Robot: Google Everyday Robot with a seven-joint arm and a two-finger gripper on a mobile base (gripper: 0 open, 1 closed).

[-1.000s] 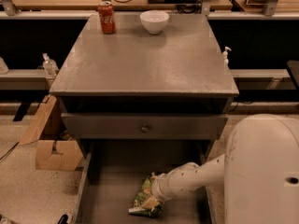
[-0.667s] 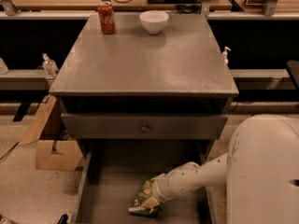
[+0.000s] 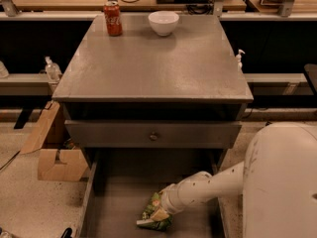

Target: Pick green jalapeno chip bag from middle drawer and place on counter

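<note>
Claw [image 3: 163, 211] is down in the open middle drawer [image 3: 119, 205], right at the green jalapeno chip bag [image 3: 152, 219], which lies on the drawer floor. Can't tell if the claw's gripping or how wide it is. Grey bench [image 3: 158, 68] above: red can [image 3: 113, 18] & white bowl [image 3: 163, 23] at far edge.

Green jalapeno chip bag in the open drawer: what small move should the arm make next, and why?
Probably a short, straight lift. The gripper is down at the green jalapeno chip bag, which lies on the floor of the middle drawer, and the counter is well above. Whether the grasp is secure cannot be seen, so rise slowly.
</note>
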